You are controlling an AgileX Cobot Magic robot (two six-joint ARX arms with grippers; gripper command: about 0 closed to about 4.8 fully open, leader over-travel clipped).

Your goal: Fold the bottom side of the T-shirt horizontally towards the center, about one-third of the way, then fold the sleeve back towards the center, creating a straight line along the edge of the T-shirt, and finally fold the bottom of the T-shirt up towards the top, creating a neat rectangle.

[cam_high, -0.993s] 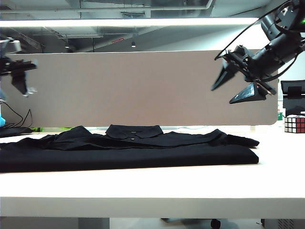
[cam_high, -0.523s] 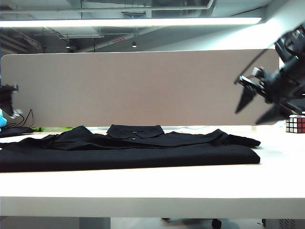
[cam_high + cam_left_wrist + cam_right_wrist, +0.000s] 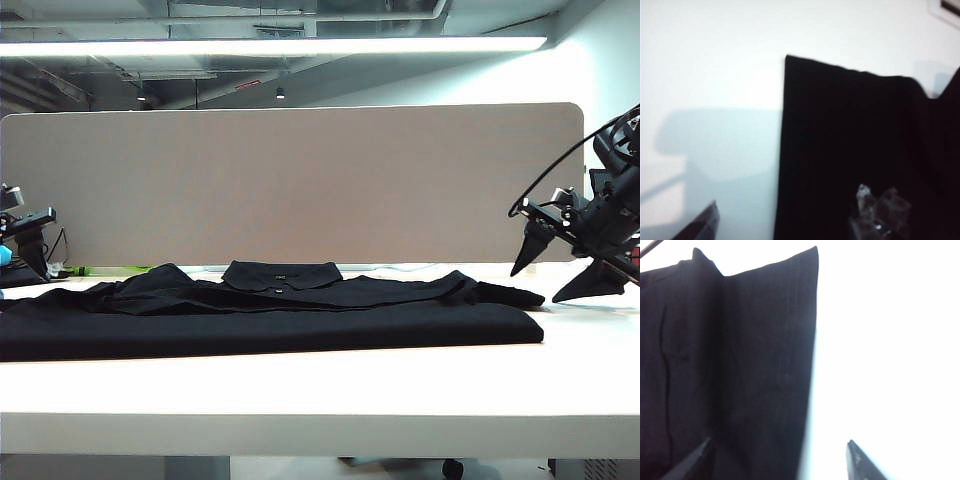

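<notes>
We are seeing the black T-shirt [image 3: 270, 310] lying folded along the white bench [image 3: 320, 390]. The left gripper [image 3: 30, 245] and right gripper [image 3: 565, 270] are hanging beside its ends, jaws apart, holding nothing. The collar label is too small to read.

I can read no text, label, brand or number anywhere; the small light mark below the collar of the T-shirt [image 3: 272, 292] is illegible.
</notes>
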